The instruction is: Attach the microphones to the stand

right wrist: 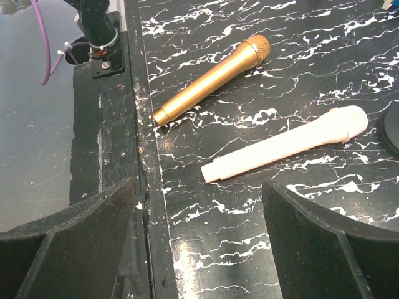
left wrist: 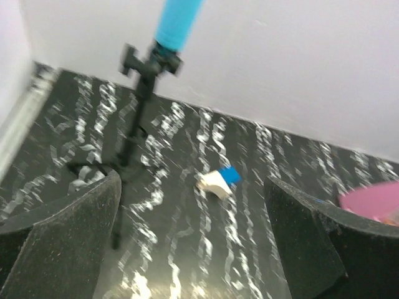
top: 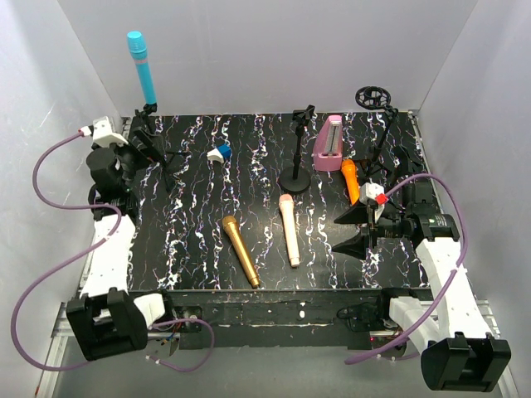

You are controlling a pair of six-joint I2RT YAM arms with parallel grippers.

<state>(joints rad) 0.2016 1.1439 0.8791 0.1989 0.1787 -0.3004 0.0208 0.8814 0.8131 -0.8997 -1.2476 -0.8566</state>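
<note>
The sky blue microphone (top: 142, 65) stands upright in the clip of a black tripod stand (top: 152, 137) at the far left; it also shows in the left wrist view (left wrist: 178, 22). The gold microphone (top: 240, 249) and the pale pink-cream microphone (top: 289, 230) lie flat on the mat's near middle, and show in the right wrist view as gold (right wrist: 212, 78) and cream (right wrist: 288, 143). The orange microphone (top: 351, 179) lies at the right. An empty round-base stand (top: 296, 149) stands mid-back. My left gripper (top: 159, 151) is open by the tripod. My right gripper (top: 355, 228) is open and empty, right of the cream microphone.
A mauve rectangular block (top: 329, 143) lies at the back right. A small blue-and-white piece (top: 219, 153) lies at the back middle, also in the left wrist view (left wrist: 218, 180). A black stand with a round ring top (top: 375, 98) rises at the far right. White walls enclose three sides.
</note>
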